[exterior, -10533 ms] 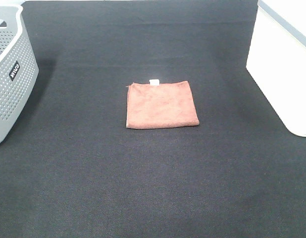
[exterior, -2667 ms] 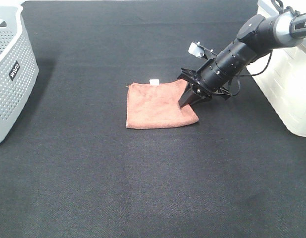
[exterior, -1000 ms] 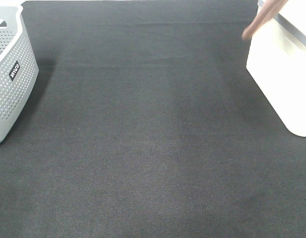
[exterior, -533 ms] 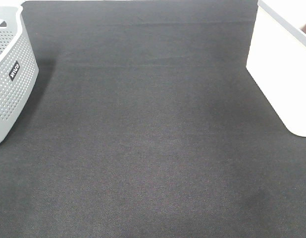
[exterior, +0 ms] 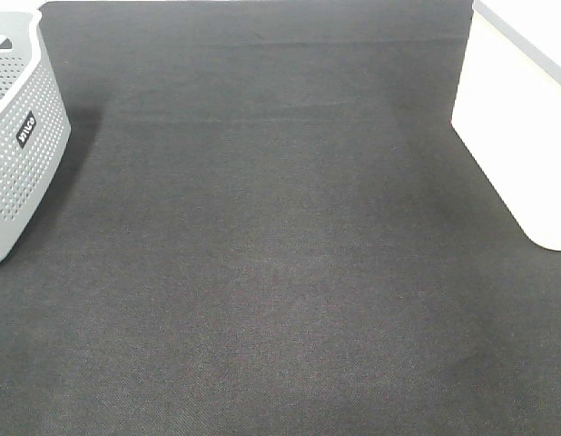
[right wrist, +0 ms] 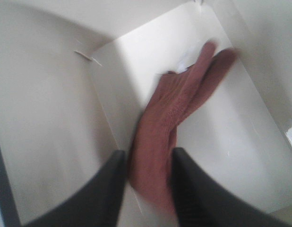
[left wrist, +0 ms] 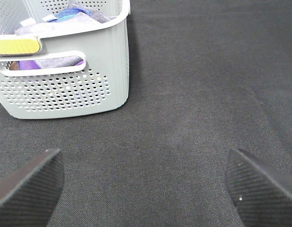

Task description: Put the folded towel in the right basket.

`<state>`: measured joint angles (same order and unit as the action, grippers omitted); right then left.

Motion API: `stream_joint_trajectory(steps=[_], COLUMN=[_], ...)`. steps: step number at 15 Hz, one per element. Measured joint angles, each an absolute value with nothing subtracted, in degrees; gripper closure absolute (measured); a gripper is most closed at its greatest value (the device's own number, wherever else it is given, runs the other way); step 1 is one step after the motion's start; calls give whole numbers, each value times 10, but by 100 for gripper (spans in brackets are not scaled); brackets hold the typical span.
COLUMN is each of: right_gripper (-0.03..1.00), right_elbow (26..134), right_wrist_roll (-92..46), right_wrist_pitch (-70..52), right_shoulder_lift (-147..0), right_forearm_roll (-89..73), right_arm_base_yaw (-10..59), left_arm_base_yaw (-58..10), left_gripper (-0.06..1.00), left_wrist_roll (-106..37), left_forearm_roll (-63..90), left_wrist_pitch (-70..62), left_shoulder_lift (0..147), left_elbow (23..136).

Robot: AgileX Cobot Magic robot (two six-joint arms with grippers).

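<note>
The rust-brown folded towel [right wrist: 176,109] hangs lengthwise between the two dark fingers of my right gripper [right wrist: 148,163], which is shut on it. A white tag shows by its far end. It hangs inside the white right basket [right wrist: 47,118], above the basket's pale floor. In the exterior high view only the right basket's outer side [exterior: 516,136] shows at the right edge. The towel and both grippers are out of that view. My left gripper [left wrist: 143,163] is open and empty over the black table.
A grey perforated basket [exterior: 17,154] with a black label stands at the table's left edge. The left wrist view shows it [left wrist: 70,90] holding purple and blue cloth. The black cloth-covered table [exterior: 262,254] spans between the two baskets.
A second ago the towel's hanging end showed at the white basket's far rim in the exterior view. It has since moved out of that view. The left side is unchanged.
</note>
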<state>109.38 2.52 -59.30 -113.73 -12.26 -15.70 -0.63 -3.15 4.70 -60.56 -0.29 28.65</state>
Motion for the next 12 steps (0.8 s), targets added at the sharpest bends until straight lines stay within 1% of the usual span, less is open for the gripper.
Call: stream_joint_trajectory(steps=[1, 2, 3, 5, 7, 9, 12], right_gripper=[46, 39, 35, 32, 32, 32, 32], right_elbow=[1094, 1094, 1094, 1094, 1094, 1094, 1094], right_wrist_roll=[26, 26, 26, 23, 6, -21, -25], right_wrist_pitch=[-598, -602, -603, -616, -630, -641, -673], right_shoulder_lift=[-1137, -1137, -1137, -1132, -1114, -1088, -1055], right_forearm_roll=[-122, -121, -123, -146, -169, -160, -131], right_arm_base_yaw=[-157, -157, -157, -157, -149, -107, -37], left_arm_base_yaw=[-6, -6, -6, -6, -6, -6, -6], left_gripper=[7, 7, 7, 7, 7, 7, 7], left_wrist_roll=[-32, -32, -32, -32, -32, -32, -32], left_forearm_roll=[47, 47, 47, 47, 47, 47, 47], left_wrist_pitch=[-606, -606, -606, -606, -606, -606, -606], left_shoulder_lift=[-3, -3, -3, -3, -3, -3, -3], left_elbow=[286, 286, 286, 286, 286, 286, 286])
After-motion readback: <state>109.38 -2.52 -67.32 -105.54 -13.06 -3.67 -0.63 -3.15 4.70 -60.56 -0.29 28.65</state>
